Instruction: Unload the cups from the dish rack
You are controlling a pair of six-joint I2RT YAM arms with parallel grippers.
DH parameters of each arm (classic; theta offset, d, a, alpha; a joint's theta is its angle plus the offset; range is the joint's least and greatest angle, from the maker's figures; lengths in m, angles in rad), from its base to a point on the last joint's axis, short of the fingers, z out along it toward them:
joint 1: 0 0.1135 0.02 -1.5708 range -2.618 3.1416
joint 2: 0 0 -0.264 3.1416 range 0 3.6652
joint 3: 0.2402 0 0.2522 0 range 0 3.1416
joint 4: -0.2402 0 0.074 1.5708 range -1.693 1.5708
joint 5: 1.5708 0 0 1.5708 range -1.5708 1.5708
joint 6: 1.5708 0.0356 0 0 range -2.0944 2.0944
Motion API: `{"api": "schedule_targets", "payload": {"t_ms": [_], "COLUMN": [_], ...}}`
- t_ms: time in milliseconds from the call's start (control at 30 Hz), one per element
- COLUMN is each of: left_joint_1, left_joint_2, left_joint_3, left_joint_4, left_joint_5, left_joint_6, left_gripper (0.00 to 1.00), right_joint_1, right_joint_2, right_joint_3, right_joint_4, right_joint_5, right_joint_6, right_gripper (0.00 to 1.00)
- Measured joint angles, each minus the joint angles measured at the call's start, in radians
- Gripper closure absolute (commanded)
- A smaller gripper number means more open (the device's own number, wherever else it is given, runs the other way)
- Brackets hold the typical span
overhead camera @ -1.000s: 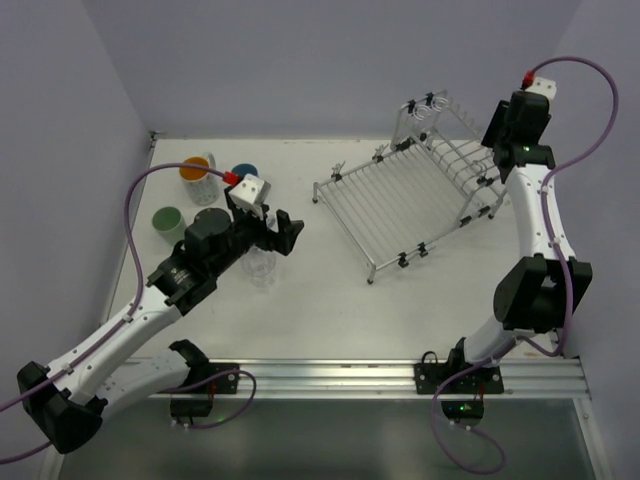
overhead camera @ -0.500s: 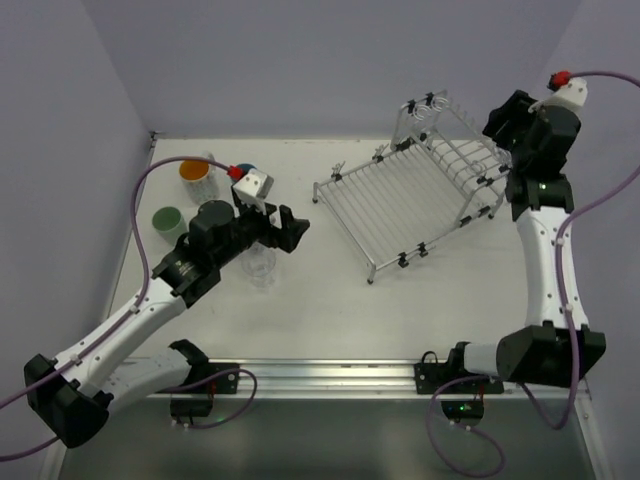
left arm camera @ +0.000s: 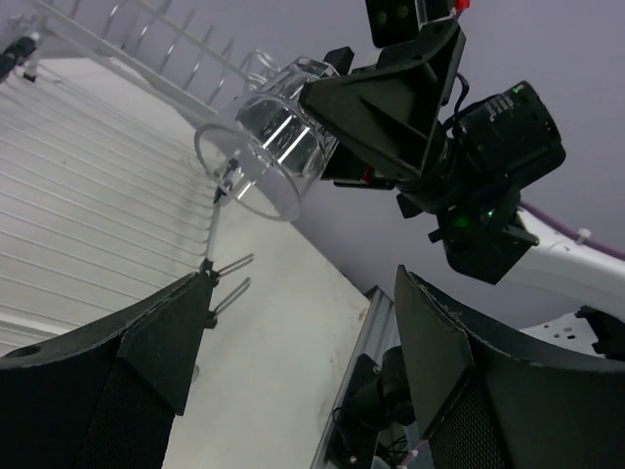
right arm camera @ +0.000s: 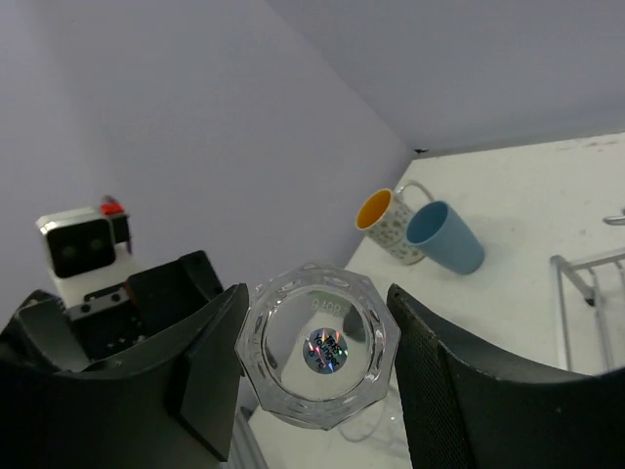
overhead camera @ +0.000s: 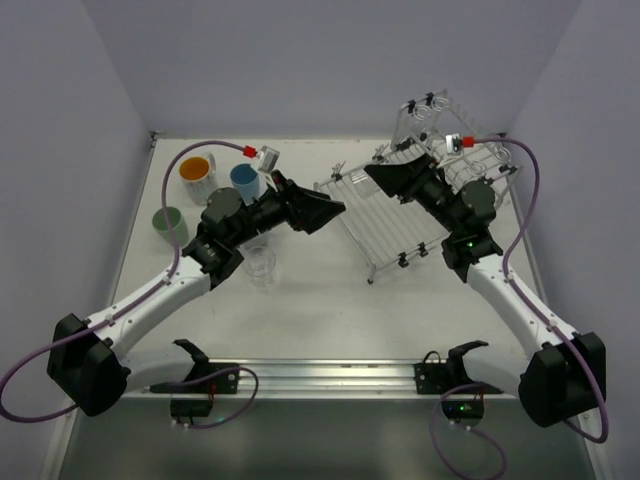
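My right gripper (overhead camera: 385, 180) is shut on a clear glass (right arm camera: 317, 357) and holds it sideways in the air over the left edge of the silver wire dish rack (overhead camera: 400, 215). The glass also shows in the left wrist view (left arm camera: 264, 161), mouth towards that camera. My left gripper (overhead camera: 318, 212) is open and empty, raised, facing the held glass a short way off. On the table at the left stand a white mug with orange inside (overhead camera: 195, 170), a light blue cup (overhead camera: 244, 182), a pale green cup (overhead camera: 167, 222) and a second clear glass (overhead camera: 260, 266).
The rack's raised slotted back (overhead camera: 470, 165) stands behind my right arm. The table's back wall and left wall are close to the set-down cups. The arms' mounting rail (overhead camera: 330, 375) runs along the near edge.
My right arm swung from behind the rack's back right corner down and left across the rack. My left gripper rose from over the table glass and turned right towards the rack.
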Motion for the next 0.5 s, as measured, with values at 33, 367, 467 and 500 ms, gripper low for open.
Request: {"api": "schedule_targets", "payload": {"t_ms": [33,367,467,500], "left_joint_1": [0.0,0.0,0.0,0.0], "left_joint_2": [0.013,0.089,0.121,0.132], "left_joint_3": [0.0,0.0,0.005,0.008], "left_joint_4": [0.035,0.192,0.225,0.239], "left_joint_5": [0.012,0.035,0.045,0.049], "left_joint_6": [-0.032,-0.162,-0.19,-0.199], "left_gripper": [0.18,0.29,0.39,0.42], "right_joint_1": [0.01,0.063,0.071,0.072], "right_joint_2": [-0.003,-0.031,-0.021,-0.016], "right_joint_3": [-0.007,-0.053,-0.059,-0.059], "right_joint_4": [0.024,0.163,0.186,0.193], "right_joint_5": [-0.003,-0.03,-0.046,-0.05], "right_joint_6": [0.014,0.079,0.092,0.095], "right_gripper": [0.6,0.6,0.6,0.6]}}
